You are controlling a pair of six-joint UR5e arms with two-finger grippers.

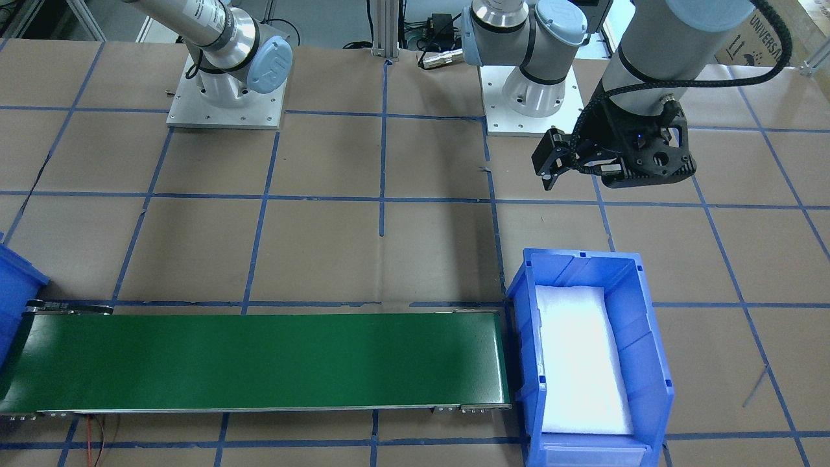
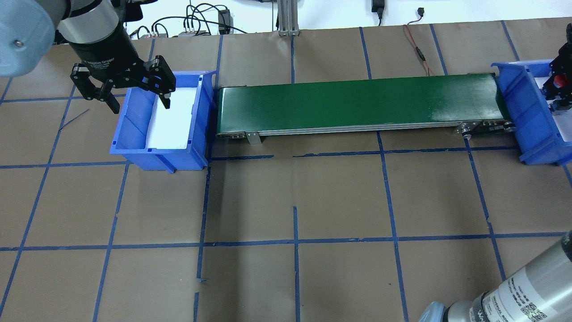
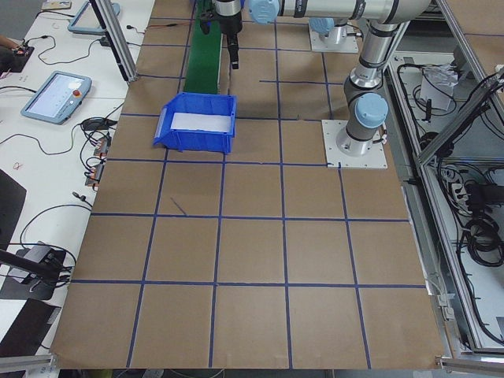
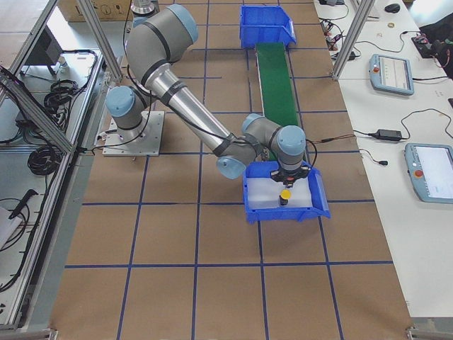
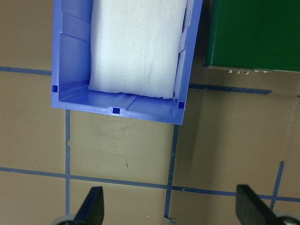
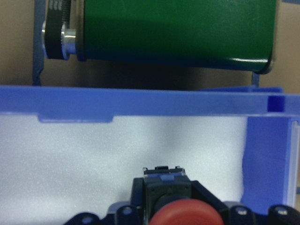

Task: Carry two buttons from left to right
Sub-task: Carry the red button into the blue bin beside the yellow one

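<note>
My right gripper [image 2: 558,87] is low inside the right blue bin [image 2: 523,112], shut on the red button [image 2: 559,81]. The right wrist view shows its red cap [image 6: 187,214] and black base between the fingers, just above the white foam [image 6: 93,159]. The yellow button [image 4: 284,193] sits on the foam in that bin [image 4: 283,211], right below my gripper. My left gripper [image 2: 120,87] is open and empty, hovering high above the table, just past the end of the left blue bin [image 2: 134,134]. It also shows in the front view [image 1: 551,165].
The left bin [image 5: 117,105] holds only a white foam pad [image 5: 136,44]. A green conveyor belt [image 2: 357,103] runs between the two bins and carries nothing. Brown paper with blue tape lines covers the table.
</note>
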